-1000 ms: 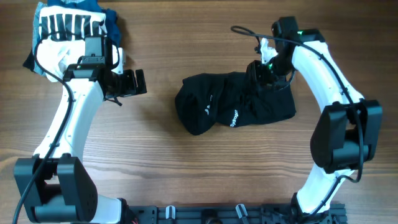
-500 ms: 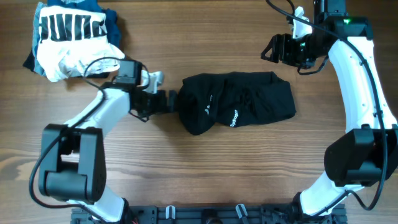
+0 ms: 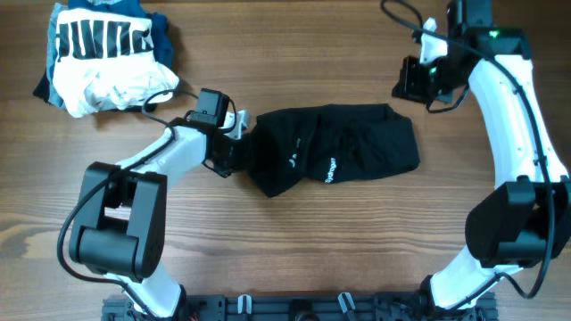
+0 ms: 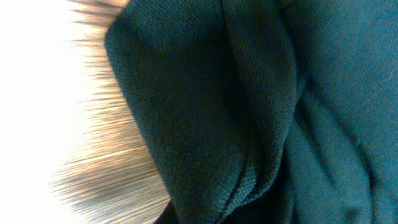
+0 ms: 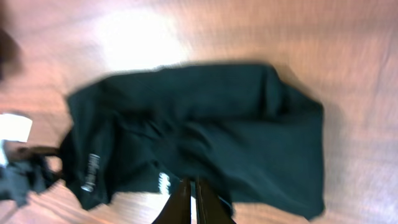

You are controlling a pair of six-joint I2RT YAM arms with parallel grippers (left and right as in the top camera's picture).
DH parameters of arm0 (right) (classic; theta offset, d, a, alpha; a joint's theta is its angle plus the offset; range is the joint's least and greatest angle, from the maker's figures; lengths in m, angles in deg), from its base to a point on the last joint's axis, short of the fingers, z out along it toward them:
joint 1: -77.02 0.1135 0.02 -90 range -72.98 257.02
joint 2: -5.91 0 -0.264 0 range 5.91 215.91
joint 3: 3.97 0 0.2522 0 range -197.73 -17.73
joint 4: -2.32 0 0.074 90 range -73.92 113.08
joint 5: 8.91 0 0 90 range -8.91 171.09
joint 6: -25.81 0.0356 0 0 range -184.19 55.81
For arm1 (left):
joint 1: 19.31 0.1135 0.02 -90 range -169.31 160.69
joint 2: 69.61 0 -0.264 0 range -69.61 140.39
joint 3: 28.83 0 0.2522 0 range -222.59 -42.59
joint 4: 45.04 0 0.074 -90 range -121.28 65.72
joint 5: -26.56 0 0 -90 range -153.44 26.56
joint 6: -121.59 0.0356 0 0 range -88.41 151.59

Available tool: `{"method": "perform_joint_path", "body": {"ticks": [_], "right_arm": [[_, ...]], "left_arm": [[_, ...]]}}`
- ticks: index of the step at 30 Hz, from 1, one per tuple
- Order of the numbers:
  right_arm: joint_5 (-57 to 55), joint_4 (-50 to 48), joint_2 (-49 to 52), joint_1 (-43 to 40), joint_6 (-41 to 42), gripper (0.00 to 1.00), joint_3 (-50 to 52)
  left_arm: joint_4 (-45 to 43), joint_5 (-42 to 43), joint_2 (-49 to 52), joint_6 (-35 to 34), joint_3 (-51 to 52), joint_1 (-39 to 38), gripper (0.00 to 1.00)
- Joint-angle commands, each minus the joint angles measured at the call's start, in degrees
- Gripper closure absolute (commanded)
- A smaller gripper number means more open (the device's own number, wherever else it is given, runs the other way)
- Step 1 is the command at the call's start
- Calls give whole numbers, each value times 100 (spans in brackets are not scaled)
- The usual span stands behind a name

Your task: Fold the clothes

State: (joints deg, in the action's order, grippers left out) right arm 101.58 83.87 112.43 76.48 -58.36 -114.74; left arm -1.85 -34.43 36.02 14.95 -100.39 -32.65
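Moved: since a second ago the left hand [image 3: 238, 151] has swung in from 9 o'clock to the near end of the black soft-fabric short-sleeved shirt [image 3: 332, 157], while the right hand [image 3: 410, 80] has lifted off the cloth and drawn back toward 1 o'clock.
Left hand: it touches the shirt's 9 o'clock end. Its wrist view is filled with dark knit [image 4: 249, 93] and a strip of blurred wood [image 4: 81, 124], and it is shut, probably pinching the shirt's edge.
Right hand: its fingers [image 5: 184, 200] are pressed together on nothing, and it hangs apart from the shirt [image 5: 205, 137].
Shirt: it lies crumpled in a loose oblong at the middle of the brown wooden counter [image 3: 294, 250].
Key relation: the long axis runs from 9 to 3 o'clock. The cloth lies at 3 o'clock from the left hand and at 7 o'clock from the right. The left hand is the nearer, so spreading the shirt probably starts there.
Beyond: a bundle of white and blue garments with a black-and-white striped print [image 3: 103, 49] sits well apart at 10 o'clock.
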Motion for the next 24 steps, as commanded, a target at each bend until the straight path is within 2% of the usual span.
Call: {"method": "perform_joint_path", "body": {"ticks": [1, 3, 7, 12, 16, 21, 24], "right_arm": [[52, -181, -11, 35, -13, 96, 697], [575, -564, -11, 35, -184, 96, 1272], [855, -1338, 0, 35, -114, 96, 2201], [852, -2542, 39, 35, 332, 96, 3265], [767, -3032, 350, 35, 533, 96, 3587], [922, -3314, 828, 35, 632, 96, 3587], [940, -3329, 861, 33, 634, 96, 3587]], "left_arm": [[629, -824, -407, 120, -608, 129, 96], [1049, -1117, -525, 297, -966, 105, 96], [1410, -1263, -535, 439, -1329, 70, 96], [1738, -1412, -551, 455, -1847, 35, 96], [1993, -1405, -597, 684, -2258, -299, 96], [1652, -1390, -621, 684, -2258, -1196, 96], [916, -1390, -619, 684, -2258, -1803, 96]]}}
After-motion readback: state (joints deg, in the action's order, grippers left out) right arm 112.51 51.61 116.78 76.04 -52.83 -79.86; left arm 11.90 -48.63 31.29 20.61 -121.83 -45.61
